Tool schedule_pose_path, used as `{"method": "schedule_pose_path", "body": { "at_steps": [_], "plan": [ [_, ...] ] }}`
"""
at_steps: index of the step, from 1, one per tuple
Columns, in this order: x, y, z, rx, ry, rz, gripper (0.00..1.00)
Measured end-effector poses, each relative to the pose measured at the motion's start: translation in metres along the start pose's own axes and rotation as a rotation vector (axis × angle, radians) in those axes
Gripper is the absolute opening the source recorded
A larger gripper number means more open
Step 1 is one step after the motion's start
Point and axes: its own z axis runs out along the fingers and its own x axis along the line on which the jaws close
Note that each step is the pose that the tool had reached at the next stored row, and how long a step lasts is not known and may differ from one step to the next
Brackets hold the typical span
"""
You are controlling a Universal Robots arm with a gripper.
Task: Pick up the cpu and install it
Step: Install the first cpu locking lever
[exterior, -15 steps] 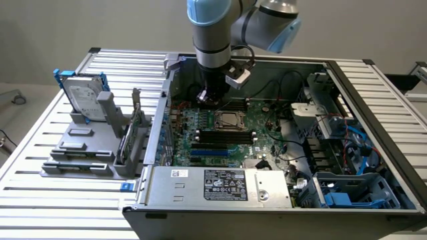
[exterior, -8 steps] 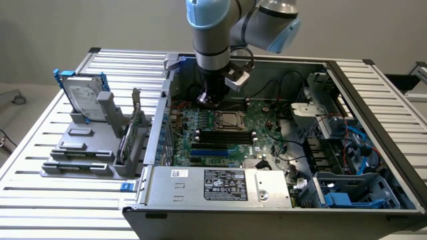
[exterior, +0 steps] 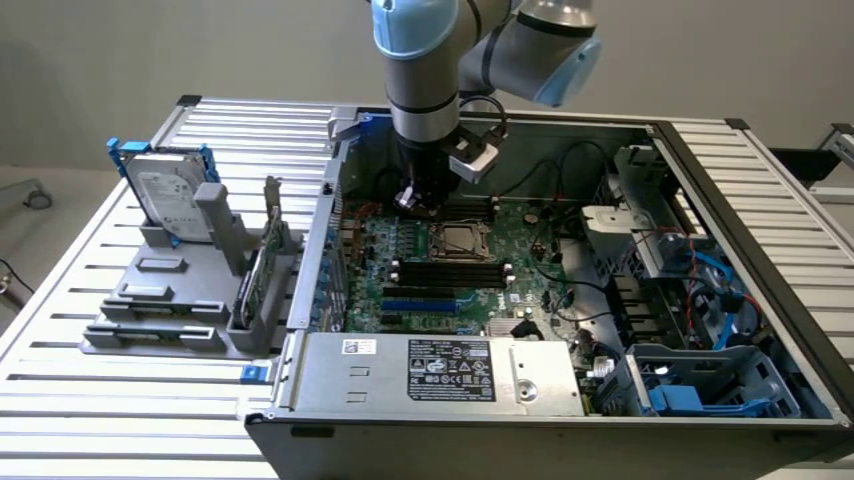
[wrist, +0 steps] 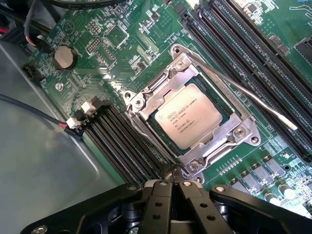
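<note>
The cpu (wrist: 190, 116), a pale silver square chip with printed text, lies flat inside the metal-framed socket (wrist: 146, 108) on the green motherboard (wrist: 97, 29). In the exterior view the same socket (exterior: 461, 238) sits mid-board inside the open computer case. My gripper (wrist: 171, 181) hovers just beside the socket frame, its black fingers pressed together with nothing between them. In the exterior view the gripper (exterior: 414, 200) hangs low over the board, slightly toward the exterior view's left and behind the socket. The socket's thin lever (wrist: 253, 100) stands unlatched, angled away from the frame.
Black memory slots (wrist: 122, 141) flank the socket. A coin battery (wrist: 65, 57) and cables (wrist: 34, 109) lie near the case wall. A power supply (exterior: 434, 372) fills the case front. A hard drive (exterior: 167, 190) stands in a grey fixture (exterior: 174, 290) on the slatted table.
</note>
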Motion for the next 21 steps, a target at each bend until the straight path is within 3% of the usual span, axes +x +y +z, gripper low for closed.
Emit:
{"method": "schedule_pose_path", "body": {
  "at_steps": [21],
  "plan": [
    [0.0026,0.0012,-0.0018,-0.0010,-0.0003,0.000,0.11]
  ]
}}
